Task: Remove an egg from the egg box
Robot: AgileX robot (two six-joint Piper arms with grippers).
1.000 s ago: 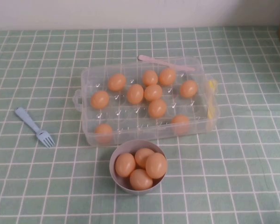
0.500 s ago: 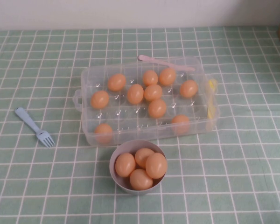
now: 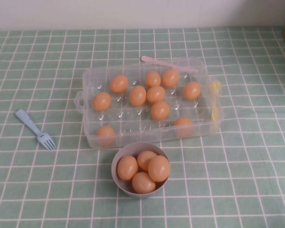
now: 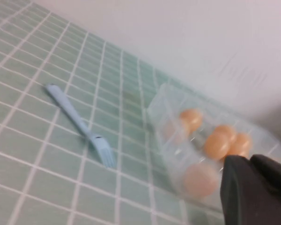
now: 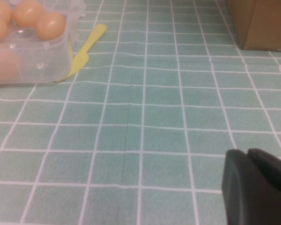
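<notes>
Plainly, neither the left end effector [image 4: 255,187] nor the right end effector [image 5: 257,185] holds anything, and with the box [image 3: 85,78] ahead of both, a reach could grab the wrong egg [image 3: 160,110] or knock its neighbours.

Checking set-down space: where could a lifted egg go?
Bare green checked cloth right of the clear plastic egg box; more between box and blue plastic fork. Round grey bowl is crowded with eggs. Left hand and right hand hang low, outside.

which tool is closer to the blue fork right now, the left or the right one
Left. The left tool is on the blue fork's side of the egg box, seeing the fork close by. The right tool sits past the box's opposite end, beside a yellow plastic knife.
</notes>
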